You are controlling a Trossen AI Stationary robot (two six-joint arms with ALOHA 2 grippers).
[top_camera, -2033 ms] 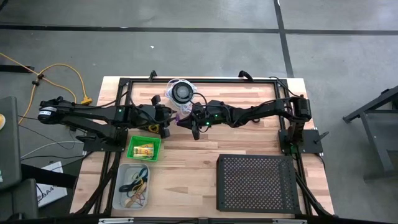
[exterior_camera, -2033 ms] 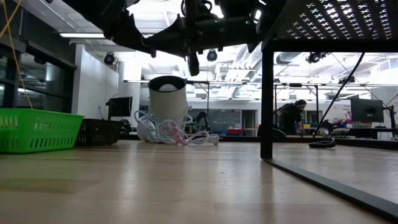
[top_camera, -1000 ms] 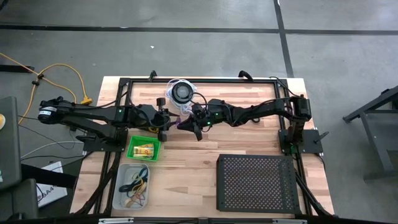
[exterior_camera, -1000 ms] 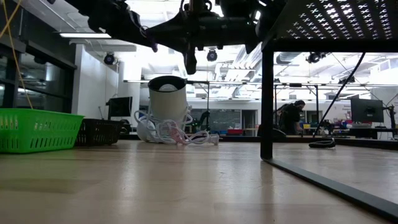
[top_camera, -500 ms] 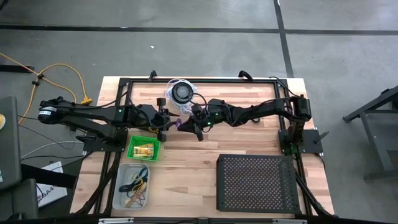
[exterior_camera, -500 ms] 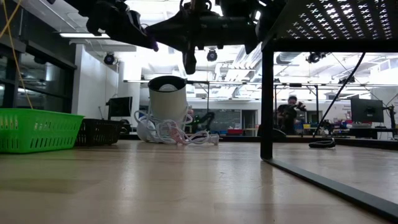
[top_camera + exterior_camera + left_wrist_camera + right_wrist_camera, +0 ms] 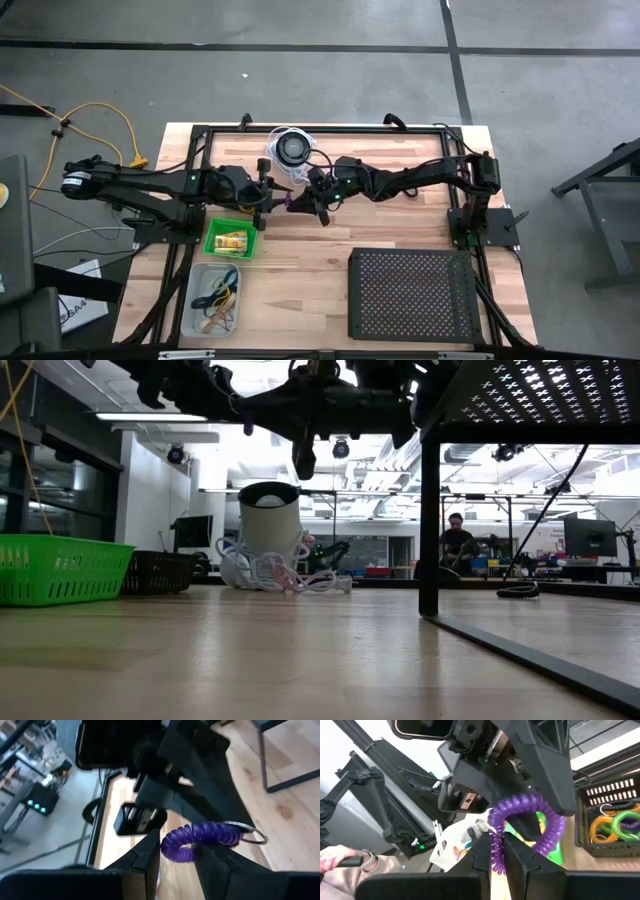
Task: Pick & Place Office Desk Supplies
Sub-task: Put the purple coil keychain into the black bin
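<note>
Definitely a robotics lab or workshop, not a home. Grey concrete floor (image 7: 300, 90) with dark taped lines, wooden surface (image 7: 400, 235) boxed in by a black metal frame (image 7: 320, 127), yellow cable (image 7: 110, 120) trailing across the floor. Beyond it: strip lights (image 7: 150, 416) overhead, monitors (image 7: 590, 538), a person (image 7: 455, 542) at a distant bench.

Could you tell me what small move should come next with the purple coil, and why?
Probably the right gripper should open: the purple coil hangs in mid-air with both it and the left gripper shut on it, and the green basket lies on the left arm's side.
</note>
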